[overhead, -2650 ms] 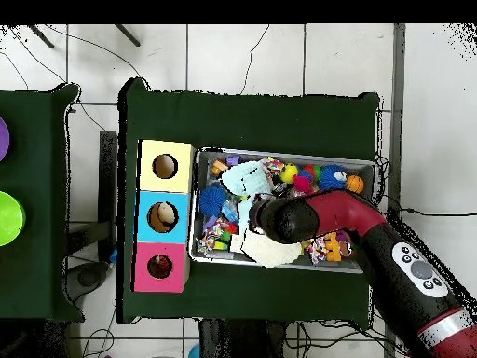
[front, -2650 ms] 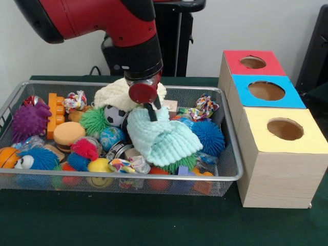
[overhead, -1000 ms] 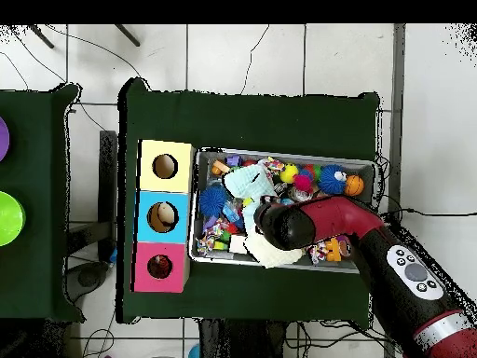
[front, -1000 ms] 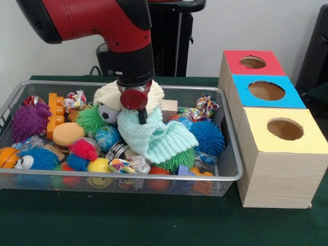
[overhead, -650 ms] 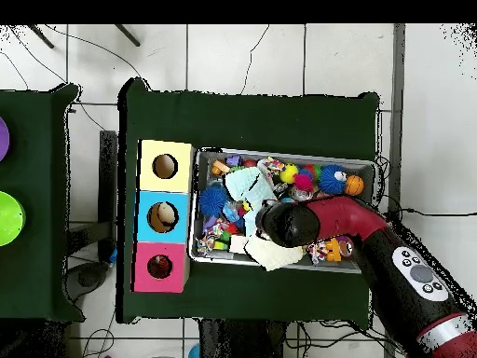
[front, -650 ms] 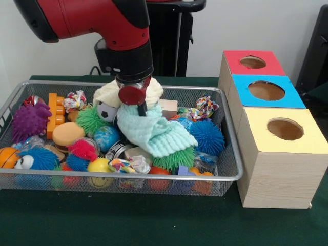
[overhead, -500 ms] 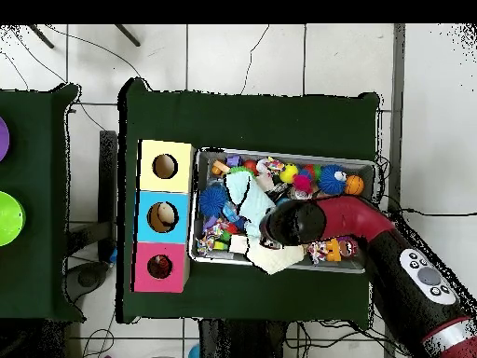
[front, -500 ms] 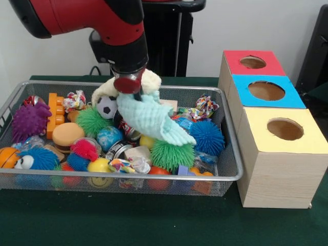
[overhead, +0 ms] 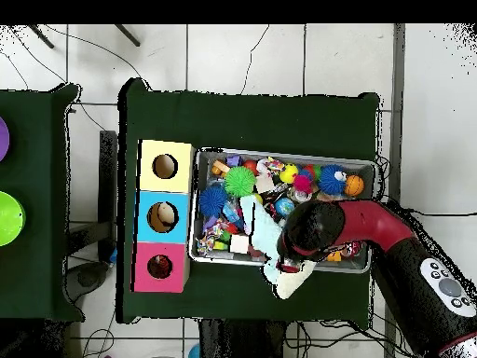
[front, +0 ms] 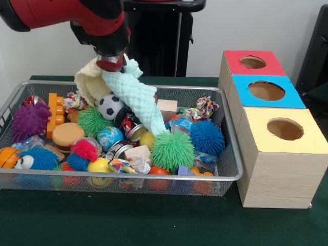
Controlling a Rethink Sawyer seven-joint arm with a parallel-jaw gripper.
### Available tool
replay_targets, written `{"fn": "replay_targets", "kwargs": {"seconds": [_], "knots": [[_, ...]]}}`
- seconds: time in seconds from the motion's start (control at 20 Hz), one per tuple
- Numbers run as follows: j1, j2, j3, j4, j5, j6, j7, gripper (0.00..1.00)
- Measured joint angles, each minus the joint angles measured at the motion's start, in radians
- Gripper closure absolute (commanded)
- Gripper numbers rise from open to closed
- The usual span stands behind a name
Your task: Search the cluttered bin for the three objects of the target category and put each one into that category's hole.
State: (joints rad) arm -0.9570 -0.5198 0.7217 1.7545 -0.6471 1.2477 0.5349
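the mint knitted cloth [front: 137,100] hangs lifted above the wire bin [front: 233,164], its upper end pinched at the gripper [front: 114,65] and its lower end trailing down toward the green spiky ball [front: 172,150]. a cream knitted cloth [front: 91,82] is bunched at the same gripper, draping on the far side of the mint one. the gripper is clamped on the mint cloth; the fingers themselves are hidden by fabric. in the overhead view the red arm [overhead: 373,228] reaches over the bin's edge nearest the robot, the cloths [overhead: 279,256] spilling past that rim. inside the bin lie a soccer ball [front: 108,106], a blue spiky ball [front: 207,137] and a purple spiky ball [front: 29,121]. beside the bin stands the box row: red hole [front: 252,62], blue hole [front: 266,90], yellow hole [front: 285,128].
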Motion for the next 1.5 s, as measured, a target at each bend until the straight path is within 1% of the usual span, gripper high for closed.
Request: {"fn": "replay_targets", "kwargs": {"seconds": [0.2, 0.65, 1.1, 1.45, 1.5], "knots": [[-0.019, 0.0, 0.005, 0.0, -0.001, 0.001, 0.0, 1.0], [-0.028, 0.006, 0.028, 0.0, -0.005, 0.0, 0.0, 1.0], [-0.025, 0.016, 0.033, 0.0, -0.043, -0.083, 0.0, 1.0], [-0.01, 0.017, 0.033, 0.0, -0.052, -0.108, 0.0, 1.0], [0.0, 0.017, 0.033, 0.0, -0.054, -0.108, 0.0, 0.0]]}}
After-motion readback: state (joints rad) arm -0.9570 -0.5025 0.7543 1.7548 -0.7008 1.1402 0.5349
